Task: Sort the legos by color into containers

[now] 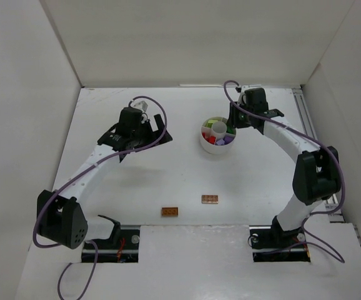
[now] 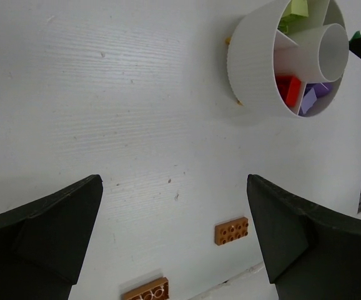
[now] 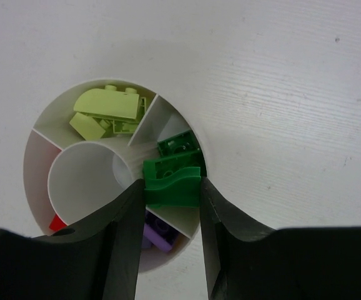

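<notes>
My right gripper [image 3: 171,195] is shut on a dark green lego [image 3: 171,181], held just over the wedge of the round white dish [image 3: 152,119] where another green lego [image 3: 179,145] lies. Other wedges hold yellow-green legos [image 3: 108,106], a purple one [image 3: 158,234] and a red one [image 3: 57,222]. From above, the right gripper [image 1: 233,122] hangs at the dish [image 1: 203,144] by its far right rim. My left gripper [image 2: 173,187] is open and empty above the bare table, left of the dish [image 2: 249,62]. Two orange-brown legos [image 2: 232,230] [image 2: 146,290] lie on the table.
The two orange-brown bricks [image 1: 170,212] [image 1: 209,199] sit near the table's front edge, between the arm bases. White walls close in the table at the back and both sides. The left gripper [image 1: 160,134] hovers mid-table, left of the dish.
</notes>
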You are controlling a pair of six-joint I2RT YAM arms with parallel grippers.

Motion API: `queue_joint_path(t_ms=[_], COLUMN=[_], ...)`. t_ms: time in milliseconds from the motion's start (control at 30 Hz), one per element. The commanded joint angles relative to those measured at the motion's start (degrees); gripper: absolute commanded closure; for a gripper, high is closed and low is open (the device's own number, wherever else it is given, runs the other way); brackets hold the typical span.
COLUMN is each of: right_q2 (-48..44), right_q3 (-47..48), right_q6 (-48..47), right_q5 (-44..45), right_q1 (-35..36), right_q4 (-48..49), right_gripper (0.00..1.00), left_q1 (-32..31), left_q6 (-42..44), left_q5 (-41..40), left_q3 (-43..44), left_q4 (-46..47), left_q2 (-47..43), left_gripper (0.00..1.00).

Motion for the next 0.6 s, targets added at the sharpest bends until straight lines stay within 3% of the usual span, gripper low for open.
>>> queue_joint_path(t_ms=[0, 133, 467, 567], right_q2=[1.6, 2.8, 1.6, 0.4], right_q3=[2.3, 2.8, 2.3, 2.3], right_q6=[1.5, 2.7, 3.2, 3.2], right_q5=[-1.5, -2.0, -2.5, -3.1], right_q1=[-0.3, -0.3, -0.3, -0.3], right_q4=[2.4, 2.9, 2.3, 2.3], right_gripper=[0.72, 0.69, 0.45, 0.42], left_q1=[0.5, 0.5, 0.5, 0.5], left_q6=[1.1, 1.1, 0.0, -0.5], left_q5=[2.6, 2.6, 3.1, 3.1], left_q3=[2.8, 2.2, 0.6, 0.0], left_q4=[2.1, 2.1, 3.1, 3.1], left_q2=[0.2, 0.2, -2.1, -2.1], left_gripper=[0.00, 0.00, 0.00, 0.00])
